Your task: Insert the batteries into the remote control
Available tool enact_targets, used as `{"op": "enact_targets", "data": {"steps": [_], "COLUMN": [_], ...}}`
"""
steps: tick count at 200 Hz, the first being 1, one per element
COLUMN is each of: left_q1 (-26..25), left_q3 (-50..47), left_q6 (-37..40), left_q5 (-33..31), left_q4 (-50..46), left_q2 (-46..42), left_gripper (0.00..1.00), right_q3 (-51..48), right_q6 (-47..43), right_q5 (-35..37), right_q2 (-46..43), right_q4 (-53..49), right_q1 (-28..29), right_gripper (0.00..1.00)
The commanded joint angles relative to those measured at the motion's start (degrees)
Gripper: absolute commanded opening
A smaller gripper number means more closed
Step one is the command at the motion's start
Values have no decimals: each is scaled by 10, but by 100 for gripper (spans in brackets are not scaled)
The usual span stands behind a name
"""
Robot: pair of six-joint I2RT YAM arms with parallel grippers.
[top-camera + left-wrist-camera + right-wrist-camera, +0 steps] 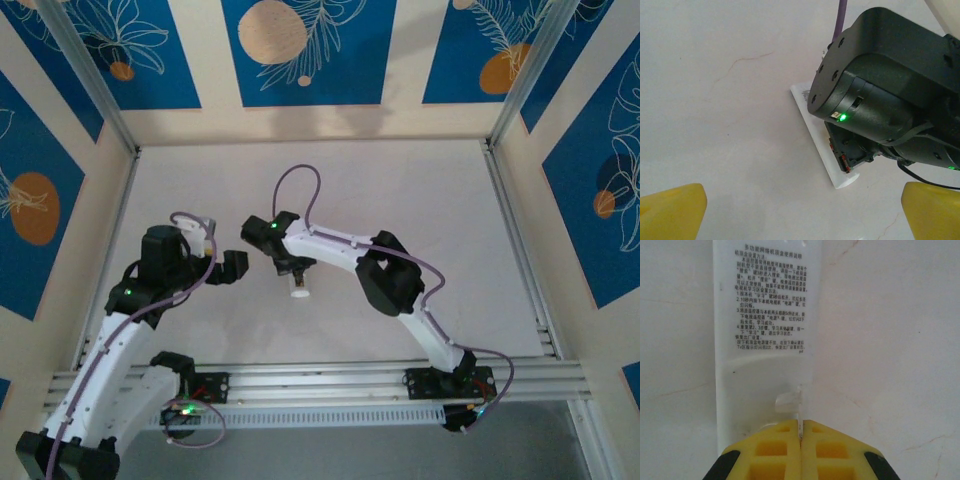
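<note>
At table (420,200) centre, right gripper (801,432) fully closed over remote control (765,315) end, hold unclear; left gripper (805,207) wide open, empty.

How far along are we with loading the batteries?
Done: the remote control lies label side up. In hand: the right gripper sits shut at the cover tab, seemingly pinching it; the left gripper hovers open. Left: the cover looks unopened, with both batteries yet to load.

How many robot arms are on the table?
2. The left arm stands at the near left; the right arm reaches from the near right to the white remote mid-table.
</note>
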Motion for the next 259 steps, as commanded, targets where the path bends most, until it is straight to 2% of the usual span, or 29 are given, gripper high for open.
{"op": "enact_targets", "data": {"steps": [1,24,108,144,152,163,180,191,204,219,248,259], "left_q1": [10,10,11,11,11,11,11,11,11,12,14,14], "left_q3": [-8,-8,-9,-11,-11,-11,-12,-12,-11,-12,-12,-12], "left_q6": [15,16,18,18,18,18,17,17,16,17,16,18], "left_q5": [-5,0,5,8,10,12,15,18,18,17,15,14], "left_q4": [-7,-7,-6,-5,-5,-5,-4,-3,-2,-2,-4,-5], "left_q2": [-3,-2,2,2,4,5,7,8,8,8,9,9], "left_gripper": [100,100,100,100,100,100,100,100,100,100,100,100], "right_q3": [26,34,28,-12,-46,-118,-210,-247,-273,-255,-232,-219], "right_q6": [9,7,7,-1,-25,-82,-150,-167,-177,-184,-162,-156], "right_q5": [2,-6,-82,-76,-100,-164,-250,-268,-254,-217,-214,-193], "right_q2": [12,20,-32,-76,-96,-133,-178,-195,-201,-182,-152,-140], "right_q4": [-14,-19,19,30,66,145,223,242,243,208,224,219], "right_q1": [-1,-2,1,-12,-22,-41,-79,-103,-126,-137,-122,-118], "right_gripper": [2,14,25,28,32,34,42,44,42,40,42,42]}}
